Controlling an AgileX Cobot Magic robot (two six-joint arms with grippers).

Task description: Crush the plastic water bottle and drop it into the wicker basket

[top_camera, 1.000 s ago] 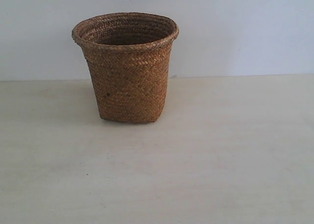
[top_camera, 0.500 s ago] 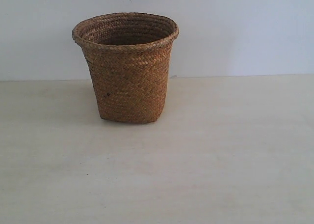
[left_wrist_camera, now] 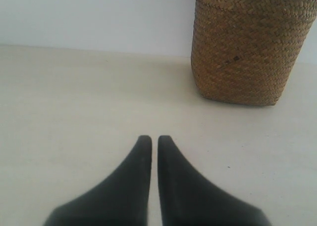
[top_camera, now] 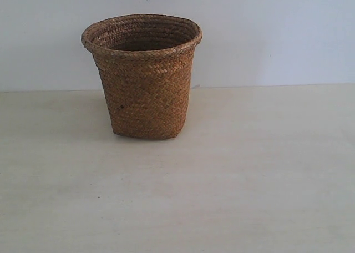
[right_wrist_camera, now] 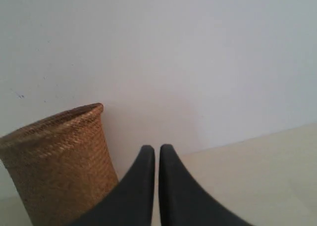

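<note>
Wicker basket [top_camera: 145, 92]: upright on the table [top_camera: 249, 181], left of centre in the exterior view and close to the wall [top_camera: 277, 36] behind it. Round flared rim up, narrower squarish base flat on the surface. Only the upper inner wall shows through the opening; the inside bottom is hidden in all 3 views.

Plastic water bottle: position cannot be told from any of the 3 views.

Left gripper [left_wrist_camera: 154, 139]: the 2 black fingers [left_wrist_camera: 133, 186] are closed to a thin slit with nothing between them. It is well above the table. The basket [left_wrist_camera: 242, 47] stands ahead of the tips and off to one side, apart from them.

Right gripper [right_wrist_camera: 157, 149]: fingers [right_wrist_camera: 183, 196] are likewise drawn together to a hairline gap and hold nothing. It points toward the wall. The basket [right_wrist_camera: 54, 161] is beside the tips, apart from them.

Neither arm appears in the exterior view.
</note>
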